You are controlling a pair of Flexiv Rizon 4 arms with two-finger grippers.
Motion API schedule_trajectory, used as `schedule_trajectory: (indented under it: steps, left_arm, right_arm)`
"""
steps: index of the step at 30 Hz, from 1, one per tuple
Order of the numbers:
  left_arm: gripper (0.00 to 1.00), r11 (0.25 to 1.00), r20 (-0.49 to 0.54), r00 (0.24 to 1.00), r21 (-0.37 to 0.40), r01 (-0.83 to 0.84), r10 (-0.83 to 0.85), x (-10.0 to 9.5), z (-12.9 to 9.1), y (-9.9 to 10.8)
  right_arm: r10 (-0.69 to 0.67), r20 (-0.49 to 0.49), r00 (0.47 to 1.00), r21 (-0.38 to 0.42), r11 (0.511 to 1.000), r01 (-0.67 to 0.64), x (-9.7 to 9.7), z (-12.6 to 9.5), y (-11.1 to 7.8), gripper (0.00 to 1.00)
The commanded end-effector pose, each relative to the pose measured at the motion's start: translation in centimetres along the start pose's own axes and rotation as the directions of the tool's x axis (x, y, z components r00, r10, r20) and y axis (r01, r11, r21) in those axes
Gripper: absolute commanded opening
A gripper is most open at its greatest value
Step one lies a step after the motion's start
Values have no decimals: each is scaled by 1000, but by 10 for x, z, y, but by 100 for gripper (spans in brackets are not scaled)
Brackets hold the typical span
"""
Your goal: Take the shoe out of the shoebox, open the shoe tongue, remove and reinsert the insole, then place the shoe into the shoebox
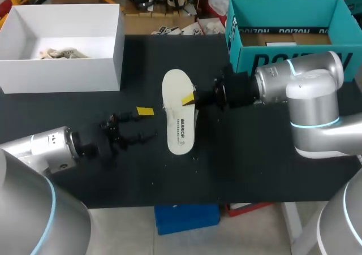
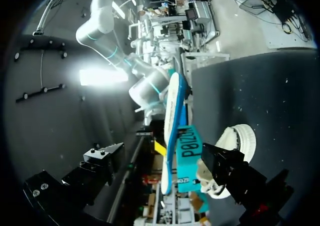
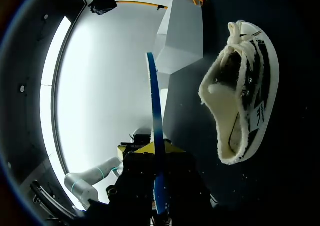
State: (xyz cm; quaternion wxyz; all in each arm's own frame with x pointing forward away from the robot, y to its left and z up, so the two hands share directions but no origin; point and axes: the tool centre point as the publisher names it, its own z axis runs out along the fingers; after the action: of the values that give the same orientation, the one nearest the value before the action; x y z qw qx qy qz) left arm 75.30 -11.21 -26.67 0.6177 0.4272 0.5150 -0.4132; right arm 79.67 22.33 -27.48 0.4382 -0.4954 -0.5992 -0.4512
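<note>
Left claw [image 1: 136, 125] hangs spread and empty over the bench [image 1: 254, 176], right claw [image 1: 191, 99] is clamped on the insole [image 1: 180, 119] right by the shoe [image 3: 240, 90] lying on the bench, so I'd say the insole's out and next is closing the left claw on it to take it over from the right

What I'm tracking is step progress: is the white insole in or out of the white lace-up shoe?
Out. The right end effector grips the thin white, blue-edged insole, which stands clear of the white lace-up shoe.
</note>
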Motion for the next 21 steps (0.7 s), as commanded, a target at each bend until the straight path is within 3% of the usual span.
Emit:
schedule_trajectory:
  steps: [1,12,18,21]
  left_arm:
    - [100,1000,6,1000,0,-9,9,9,18,10]
    - [97,999,13,999,2,-38,38,8,45,24]
    - [74,999,12,999,4,-48,48,9,57,31]
    - [67,998,11,998,13,-56,55,8,63,33]
  right_arm:
    - [1,3,1000,2,1000,-1,0,0,0,0]
    - [1,3,1000,2,1000,-1,0,0,0,0]
    - [1,3,1000,2,1000,-1,0,0,0,0]
    - [1,3,1000,2,1000,-1,0,0,0,0]
